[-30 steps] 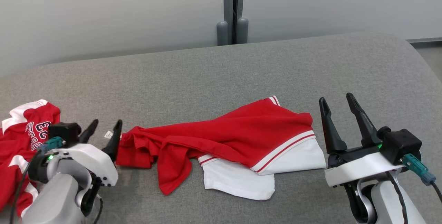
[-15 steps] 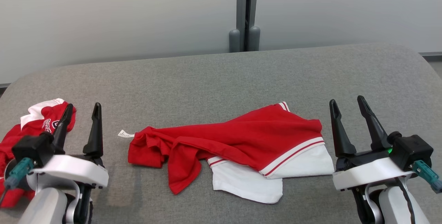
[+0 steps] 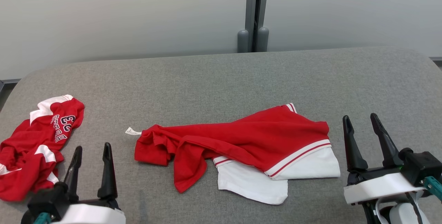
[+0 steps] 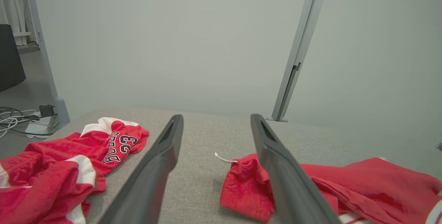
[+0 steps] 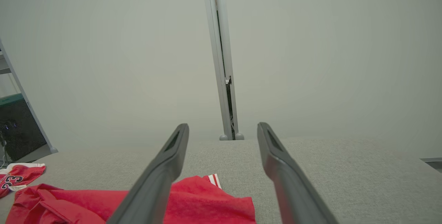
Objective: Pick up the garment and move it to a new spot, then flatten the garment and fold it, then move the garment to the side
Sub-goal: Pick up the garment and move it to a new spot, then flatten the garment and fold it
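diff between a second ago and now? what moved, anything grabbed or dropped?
The left gripper drew back from the garment's left end toward the robot and turned to point forward. It is open and holds nothing. The head view itself also shifted, so the scene only looks displaced. Unchanged: garment crumpled in the same spot, right gripper open beside its right end, jersey at far left.

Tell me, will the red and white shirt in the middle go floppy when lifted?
Probably floppy: the shirt lies in soft wrinkles and folds. It looks thin, so likely light. Pushed across the grey fabric surface, it would probably bunch up.
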You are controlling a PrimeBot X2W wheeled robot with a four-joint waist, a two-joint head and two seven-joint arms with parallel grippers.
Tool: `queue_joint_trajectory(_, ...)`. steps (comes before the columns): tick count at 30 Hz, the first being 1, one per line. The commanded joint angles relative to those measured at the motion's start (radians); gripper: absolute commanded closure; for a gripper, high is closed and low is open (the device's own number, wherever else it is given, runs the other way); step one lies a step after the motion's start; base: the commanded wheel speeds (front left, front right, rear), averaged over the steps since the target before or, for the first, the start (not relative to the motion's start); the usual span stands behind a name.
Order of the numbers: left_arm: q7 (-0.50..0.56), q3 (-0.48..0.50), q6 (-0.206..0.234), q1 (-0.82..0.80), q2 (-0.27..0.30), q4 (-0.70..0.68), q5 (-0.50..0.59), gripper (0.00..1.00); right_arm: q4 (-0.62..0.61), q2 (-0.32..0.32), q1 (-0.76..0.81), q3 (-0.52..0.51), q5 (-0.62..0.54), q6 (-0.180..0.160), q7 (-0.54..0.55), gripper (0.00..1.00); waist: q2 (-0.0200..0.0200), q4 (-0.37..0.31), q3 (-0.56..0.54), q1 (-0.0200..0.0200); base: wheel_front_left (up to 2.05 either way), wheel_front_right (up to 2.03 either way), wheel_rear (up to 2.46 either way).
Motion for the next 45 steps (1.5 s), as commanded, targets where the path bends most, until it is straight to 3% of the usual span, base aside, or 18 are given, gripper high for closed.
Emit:
queue_joint_trajectory(1,-0.002,0.007,-0.006,0.015,-0.007,0.0,0.011,0.0,-0.005,-0.007,0.012,-0.006,0.006,0.0,-0.005,0.0,0.0,-0.001,-0.001,0.0,0.0,0.0,0.0)
queue_joint_trajectory(10,-0.002,0.041,-0.054,0.033,-0.065,0.027,0.06,0.0,0.008,-0.007,0.017,-0.002,0.014,0.0,-0.005,0.0,0.0,0.001,-0.013,0.0,0.0,0.0,0.0)
queue_joint_trajectory(18,-0.002,0.07,-0.08,0.031,-0.083,0.035,0.087,0.0,0.012,-0.007,0.018,-0.001,0.015,0.0,-0.005,0.0,0.0,0.003,-0.015,0.0,0.0,0.0,0.0)
queue_joint_trajectory(45,-0.002,0.095,-0.108,0.024,-0.132,0.054,0.146,0.0,0.007,-0.007,0.015,0.001,0.013,0.0,-0.005,0.0,0.0,0.004,-0.021,0.0,0.0,0.0,0.0)
